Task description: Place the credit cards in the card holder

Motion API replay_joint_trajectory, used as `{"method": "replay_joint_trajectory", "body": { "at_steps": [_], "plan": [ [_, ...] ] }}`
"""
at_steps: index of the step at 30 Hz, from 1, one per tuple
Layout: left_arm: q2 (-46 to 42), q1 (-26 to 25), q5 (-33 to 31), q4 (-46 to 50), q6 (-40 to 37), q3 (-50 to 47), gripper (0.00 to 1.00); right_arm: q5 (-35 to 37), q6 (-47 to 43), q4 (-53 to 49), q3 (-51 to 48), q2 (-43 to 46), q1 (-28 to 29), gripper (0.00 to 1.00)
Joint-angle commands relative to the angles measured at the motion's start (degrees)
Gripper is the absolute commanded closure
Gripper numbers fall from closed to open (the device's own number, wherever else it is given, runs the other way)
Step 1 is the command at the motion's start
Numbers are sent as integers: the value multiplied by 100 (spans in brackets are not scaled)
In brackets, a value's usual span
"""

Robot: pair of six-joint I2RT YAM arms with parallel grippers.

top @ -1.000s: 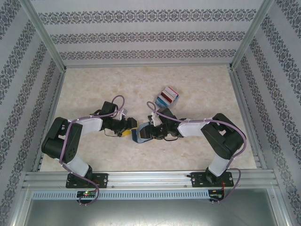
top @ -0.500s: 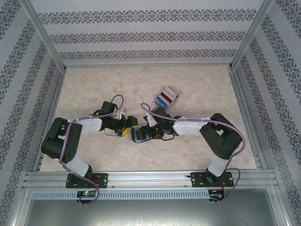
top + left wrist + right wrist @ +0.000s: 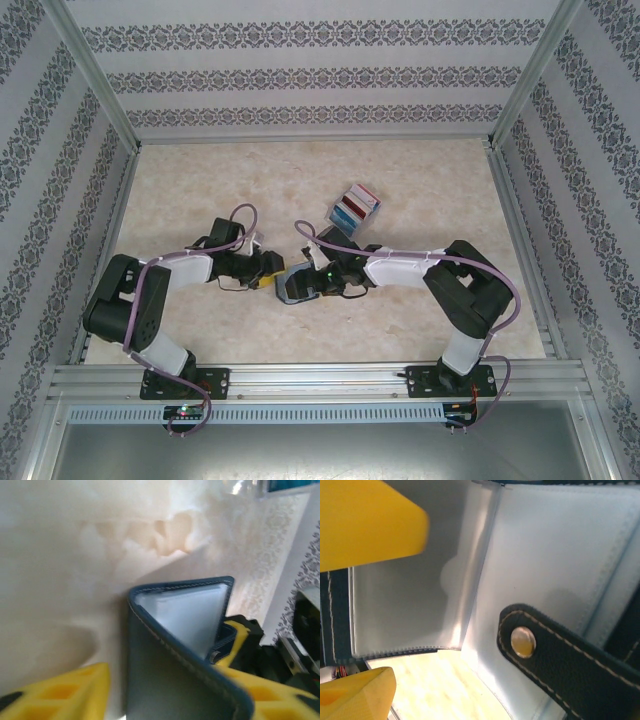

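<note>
The navy card holder (image 3: 292, 286) stands half open on the table between my two grippers. In the left wrist view its dark cover (image 3: 175, 680) runs between my wide yellow fingers (image 3: 65, 695), with a strip of table showing beside the left one; the left gripper (image 3: 165, 680) is open. Up close the right gripper (image 3: 410, 605) is open too, its fingers spread either side of a clear inner sleeve (image 3: 405, 600). The snap strap (image 3: 522, 641) hangs across the inside. Credit cards in red, blue and white (image 3: 354, 206) stand in a pale rack behind.
The left gripper (image 3: 268, 266) and the right gripper (image 3: 308, 282) almost meet at the table's middle. A metal frame and patterned walls enclose the marbled table (image 3: 200, 180). The right arm's finger (image 3: 239, 632) shows behind the holder.
The right arm has reached further left, and the card holder has shifted slightly left with it. The left gripper has drawn back a little.
</note>
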State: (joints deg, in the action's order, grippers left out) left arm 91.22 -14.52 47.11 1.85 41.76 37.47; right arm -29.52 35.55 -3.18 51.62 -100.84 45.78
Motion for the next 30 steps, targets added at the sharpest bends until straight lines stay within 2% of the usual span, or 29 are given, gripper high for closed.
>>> {"method": "replay_joint_trajectory", "body": {
  "at_steps": [1,3,6,12,20,23,27,30],
  "plan": [
    [142,42,-352,647,-409,162,77,408,-244,245,-384,-185,130,12],
    [83,44,-525,763,-469,174,87,538,-149,336,-585,45,82,12],
    [112,36,-480,816,-539,331,92,1168,-99,254,-934,472,65,12],
    [297,-220,-365,1123,-905,805,97,2171,288,58,-1634,1549,-139,14],
    [805,-748,66,949,-932,1312,98,2442,99,-218,-1769,2904,-315,14],
    [980,-866,239,924,-990,1505,91,2422,199,-422,-1694,3110,-669,15],
    [1066,-886,266,920,-995,1587,63,2415,-271,-813,-1440,3070,-1082,16],
    [1003,-878,181,869,-946,1544,53,2029,-383,-920,-1189,2768,-1064,20]
  ]
}}
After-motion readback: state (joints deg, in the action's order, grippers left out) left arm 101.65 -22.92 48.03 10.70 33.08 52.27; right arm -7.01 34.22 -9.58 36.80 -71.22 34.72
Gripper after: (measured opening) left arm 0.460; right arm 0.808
